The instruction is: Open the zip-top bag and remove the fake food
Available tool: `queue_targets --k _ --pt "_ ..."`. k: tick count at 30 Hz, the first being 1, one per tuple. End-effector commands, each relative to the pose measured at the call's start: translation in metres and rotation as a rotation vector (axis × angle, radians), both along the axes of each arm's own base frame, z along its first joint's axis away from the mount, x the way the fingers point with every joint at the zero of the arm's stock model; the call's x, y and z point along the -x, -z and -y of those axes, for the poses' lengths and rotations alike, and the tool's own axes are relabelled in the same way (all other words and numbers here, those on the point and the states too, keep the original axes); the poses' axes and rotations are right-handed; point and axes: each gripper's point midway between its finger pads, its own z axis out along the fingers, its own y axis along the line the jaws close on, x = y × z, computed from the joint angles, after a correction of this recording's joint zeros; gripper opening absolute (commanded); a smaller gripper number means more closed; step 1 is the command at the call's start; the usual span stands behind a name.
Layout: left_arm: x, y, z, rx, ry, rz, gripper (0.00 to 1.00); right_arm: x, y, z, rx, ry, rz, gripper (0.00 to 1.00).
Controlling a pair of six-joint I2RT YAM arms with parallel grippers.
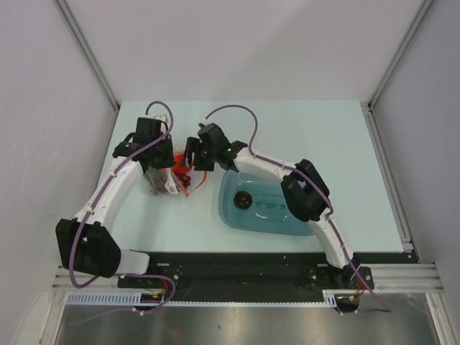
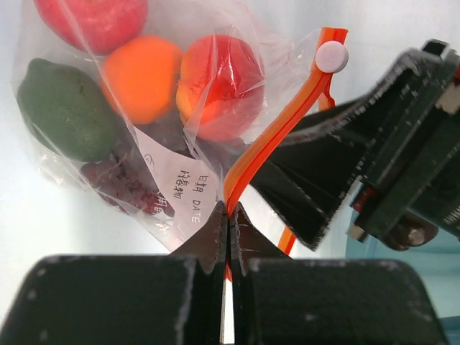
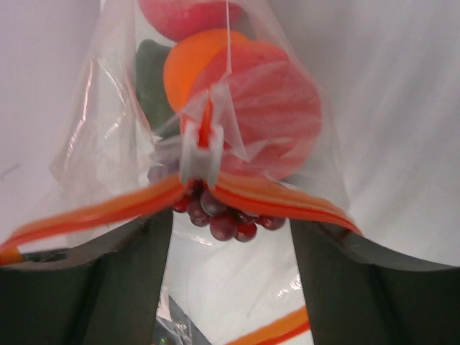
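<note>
Left fingers (image 2: 228, 219) clamp zip strip (image 2: 272, 133) of bag (image 2: 165, 188); right fingers (image 3: 228, 219) spread apart, slider (image 3: 199, 154) ahead between them, strip crosswise.

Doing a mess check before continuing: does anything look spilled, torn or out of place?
Nothing looks spilled or torn. The only oddity: one dark round object lies alone in the teal tub, while the fake food is inside the zip-top bag pinched by the left tool.

A pale mint table (image 1: 323, 144) stands between plain grey-white walls (image 1: 237, 43), with aluminium posts (image 1: 86, 54) at the corners.
</note>
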Motion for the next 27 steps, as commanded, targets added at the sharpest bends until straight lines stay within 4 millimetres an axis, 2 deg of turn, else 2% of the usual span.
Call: queue_targets --k 1,3,9,10,14,20,23,24,25,27 --pt "0.001 -0.013 0.01 0.07 0.011 0.049 0.0 -0.008 -0.014 -0.025 -0.132 0.028 0.003 0.73" --pt "0.003 -0.011 0.008 0.062 0.01 0.045 0.0 -0.011 -0.003 -0.027 -0.13 0.031 -0.005 0.77" --pt "0.004 -0.014 0.008 0.057 0.021 0.057 0.0 -0.021 0.007 -0.033 -0.14 0.088 -0.004 0.83" --pt "0.003 -0.015 0.009 0.065 0.026 0.058 0.0 -0.022 0.014 -0.032 -0.127 0.097 -0.009 0.84" --pt "0.004 -0.014 0.012 0.075 0.034 0.055 0.0 -0.035 0.016 -0.035 -0.129 0.149 0.004 0.91" --pt "0.012 -0.008 0.009 0.063 0.039 0.046 0.01 -0.047 0.002 -0.042 -0.188 0.153 0.065 0.9" --pt "0.015 -0.006 0.01 0.064 0.043 0.045 0.0 -0.047 -0.016 -0.053 -0.265 0.134 0.106 0.89" --pt "0.015 -0.006 0.011 0.068 0.047 0.047 0.0 -0.047 -0.007 -0.056 -0.267 0.127 0.092 0.89" --pt "0.014 -0.006 0.01 0.068 0.045 0.046 0.0 -0.047 -0.016 -0.062 -0.291 0.117 0.094 0.89" --pt "0.015 -0.005 0.01 0.066 0.047 0.043 0.0 -0.044 -0.016 -0.068 -0.311 0.099 0.08 0.89"
